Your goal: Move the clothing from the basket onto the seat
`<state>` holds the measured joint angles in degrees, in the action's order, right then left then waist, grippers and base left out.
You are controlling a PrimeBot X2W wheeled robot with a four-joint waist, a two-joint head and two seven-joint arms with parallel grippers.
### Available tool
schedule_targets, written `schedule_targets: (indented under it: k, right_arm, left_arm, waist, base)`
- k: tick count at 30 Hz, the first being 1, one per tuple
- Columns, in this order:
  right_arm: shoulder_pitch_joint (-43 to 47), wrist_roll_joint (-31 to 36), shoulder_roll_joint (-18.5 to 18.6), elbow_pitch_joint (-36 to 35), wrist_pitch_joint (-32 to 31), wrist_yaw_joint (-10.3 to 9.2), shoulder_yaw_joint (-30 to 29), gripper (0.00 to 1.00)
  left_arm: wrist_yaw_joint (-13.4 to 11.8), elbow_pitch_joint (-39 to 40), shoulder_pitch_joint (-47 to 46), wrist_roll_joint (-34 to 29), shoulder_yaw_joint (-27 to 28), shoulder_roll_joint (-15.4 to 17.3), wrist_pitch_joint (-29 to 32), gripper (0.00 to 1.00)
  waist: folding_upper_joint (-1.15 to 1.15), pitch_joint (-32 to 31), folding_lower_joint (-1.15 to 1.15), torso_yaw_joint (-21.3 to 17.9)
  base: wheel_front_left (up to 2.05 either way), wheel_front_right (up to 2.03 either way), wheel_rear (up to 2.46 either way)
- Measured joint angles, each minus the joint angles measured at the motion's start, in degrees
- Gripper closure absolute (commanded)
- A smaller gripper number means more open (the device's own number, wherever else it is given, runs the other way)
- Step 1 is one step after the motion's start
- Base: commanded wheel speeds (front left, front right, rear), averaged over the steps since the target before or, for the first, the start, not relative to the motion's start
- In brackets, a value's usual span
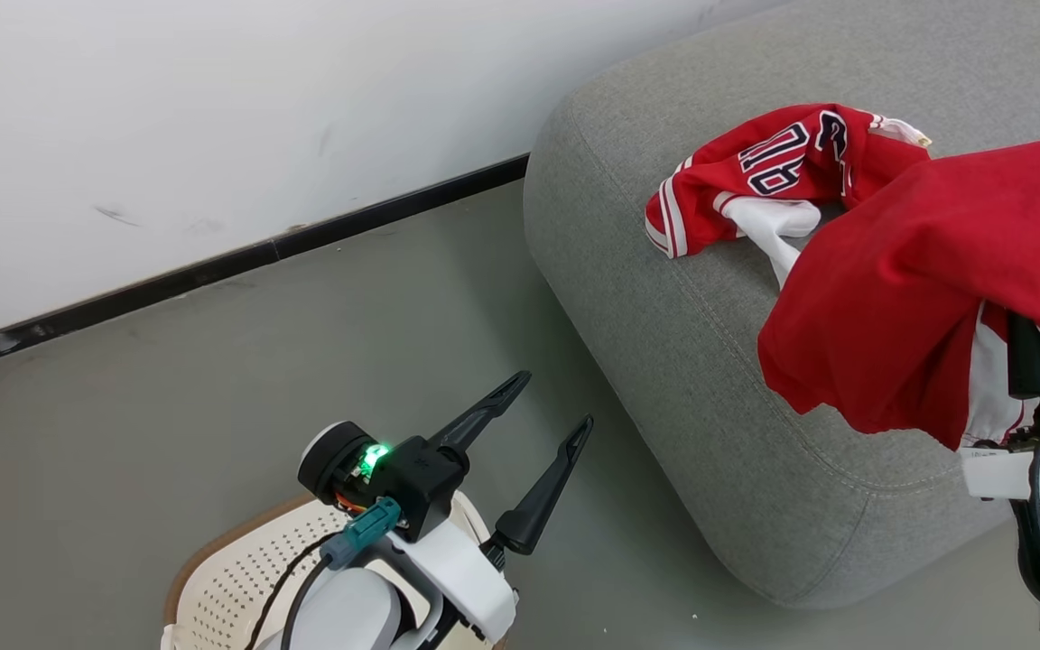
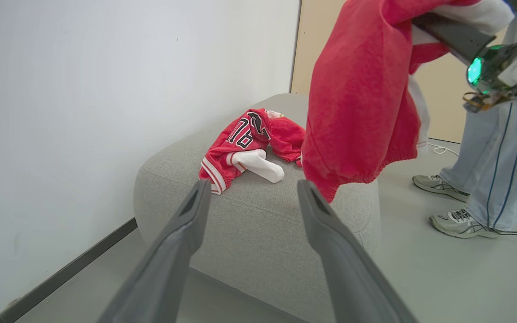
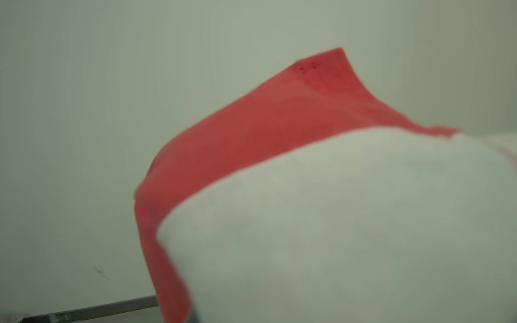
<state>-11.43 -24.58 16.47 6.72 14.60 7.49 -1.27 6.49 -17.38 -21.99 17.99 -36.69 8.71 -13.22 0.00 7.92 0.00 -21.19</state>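
Holding the red shorts (image 1: 899, 271) by their white-trimmed part, the right gripper (image 2: 438, 31) is clamped shut, fingertips buried in the cloth. The shorts hang in a loose bunch over the grey sofa's (image 1: 664, 343) rounded front edge. I cannot tell whether the gathered hem touches the upholstery.

The red jersey (image 1: 755, 171) lies crumpled on top of the sofa, further in from that edge, with its dark numerals up and its striped trim showing. It is apart from the shorts.

The left gripper (image 1: 552, 401) has its jaws spread wide with nothing between them. It is off the sofa's side, above the floor, fingers pointing toward the sofa. Below it, away from the sofa, is the cream perforated basket (image 1: 240, 560).

In the right wrist view, blurred red and white fabric sits close to the lens. A person's trainers (image 2: 438, 186) stand on the floor beyond the sofa.
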Motion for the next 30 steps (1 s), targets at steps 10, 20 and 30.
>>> schedule_targets:
  k: [10, 20, 30]
  right_arm:
    - [-0.62, 0.24, -0.19, -0.33, 0.0, 0.0, -1.3, 1.0]
    - [-4.03, 0.14, 0.91, 1.0, 0.01, 0.0, -2.3, 1.0]
    - [-9.1, 0.14, 3.54, 2.75, 0.01, 0.0, -5.64, 1.0]
  left_arm:
    - [0.0, 0.29, 1.67, 0.01, -0.48, 0.23, -0.02, 0.0]
    - [0.0, 2.13, 1.8, -0.09, -1.2, 0.12, -0.27, 0.0]
    - [0.07, 3.54, 1.8, -0.58, -2.44, 0.88, -0.41, 0.0]
  waist:
    - [0.0, 1.15, 0.0, 0.36]
    - [0.0, 2.72, 0.0, 1.45]
    - [0.0, 4.98, 0.0, 2.78]
  base:
    - [0.0, 0.0, 0.0]
    - [0.0, 0.0, 0.0]
    - [0.0, 0.0, 0.0]
